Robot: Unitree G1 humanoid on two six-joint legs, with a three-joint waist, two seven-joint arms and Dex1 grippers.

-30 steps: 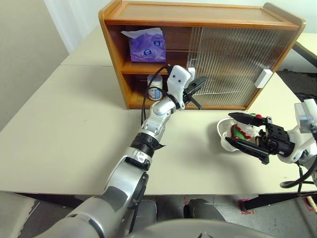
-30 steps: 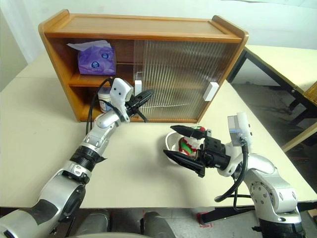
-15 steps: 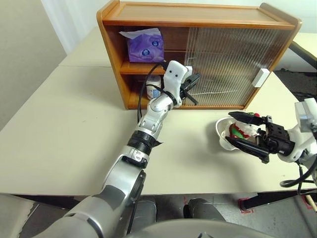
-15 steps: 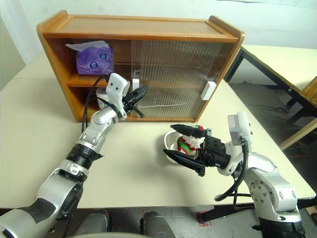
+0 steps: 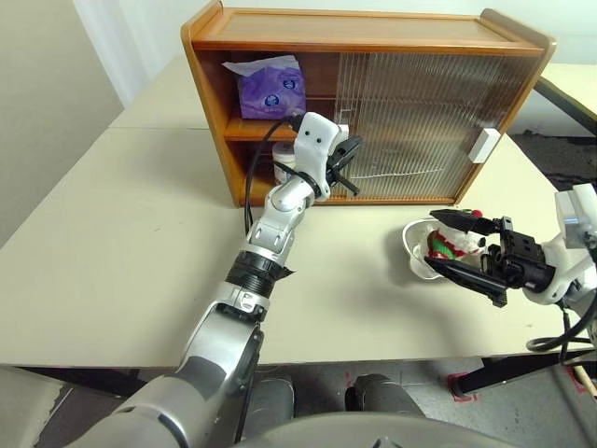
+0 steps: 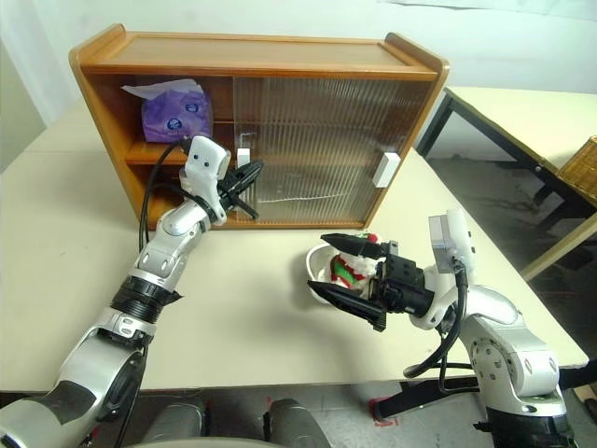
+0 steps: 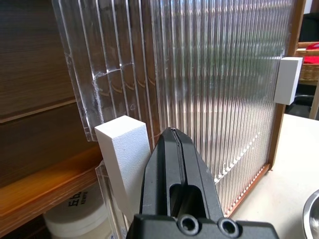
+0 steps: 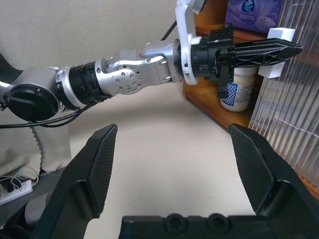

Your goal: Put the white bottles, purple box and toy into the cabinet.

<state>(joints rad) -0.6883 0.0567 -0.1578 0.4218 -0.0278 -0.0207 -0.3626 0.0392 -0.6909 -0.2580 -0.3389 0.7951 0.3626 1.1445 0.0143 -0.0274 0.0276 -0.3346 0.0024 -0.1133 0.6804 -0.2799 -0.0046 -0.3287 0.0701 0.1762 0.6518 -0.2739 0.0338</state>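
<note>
The cabinet (image 5: pixel 373 26) stands at the back of the table, its left part uncovered. The purple box (image 5: pixel 272 89) lies on its upper shelf, and a white bottle (image 5: pixel 284 171) stands on the lower shelf, partly hidden by my left arm. My left gripper (image 5: pixel 353 147) is shut, its tip against the right side of the white handle (image 7: pixel 122 149) on the left sliding door. The toy (image 5: pixel 448 245) lies in a steel bowl (image 5: pixel 415 254) at the right. My right gripper (image 5: pixel 437 241) hovers in front of that bowl, open, with nothing between its fingers.
The right sliding door covers the cabinet's right half and carries a white handle (image 5: pixel 484 145). Another table on dark legs (image 6: pixel 522 103) stands beyond the right edge, with a wicker basket (image 6: pixel 583 163) on top of it. Bare tabletop (image 5: pixel 140 243) stretches to the left and front.
My left gripper has moved left along the cabinet front, and the left door's edge and handle have slid left with it, narrowing the opening. The right gripper has stayed put.
</note>
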